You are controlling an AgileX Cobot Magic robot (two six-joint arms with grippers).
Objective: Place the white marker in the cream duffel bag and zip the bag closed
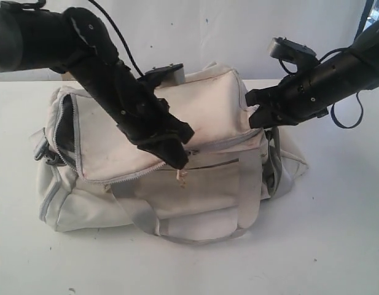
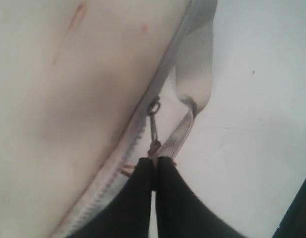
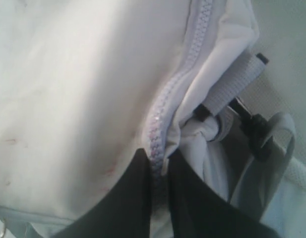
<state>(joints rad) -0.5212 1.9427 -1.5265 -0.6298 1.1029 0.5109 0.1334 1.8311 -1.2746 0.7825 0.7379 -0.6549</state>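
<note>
One cream duffel bag (image 1: 209, 112) lies on the tabletop (image 1: 336, 236), its flap gaping at the left end. Two pincers hold it. The left pincer (image 2: 155, 164) is clenched on one zipper pull (image 2: 153, 125), and the right pincer (image 3: 160, 159) is clamped on the bag's zipper edge at the right end.

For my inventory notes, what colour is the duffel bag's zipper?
The zipper is pale grey, clearest in the exterior view.

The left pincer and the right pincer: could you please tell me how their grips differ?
The left pincer pinches the zipper pull; the right pincer clamps the zipper tape. The left is midway along the flap of the cream duffel bag, the right at its end. Both are shut.
</note>
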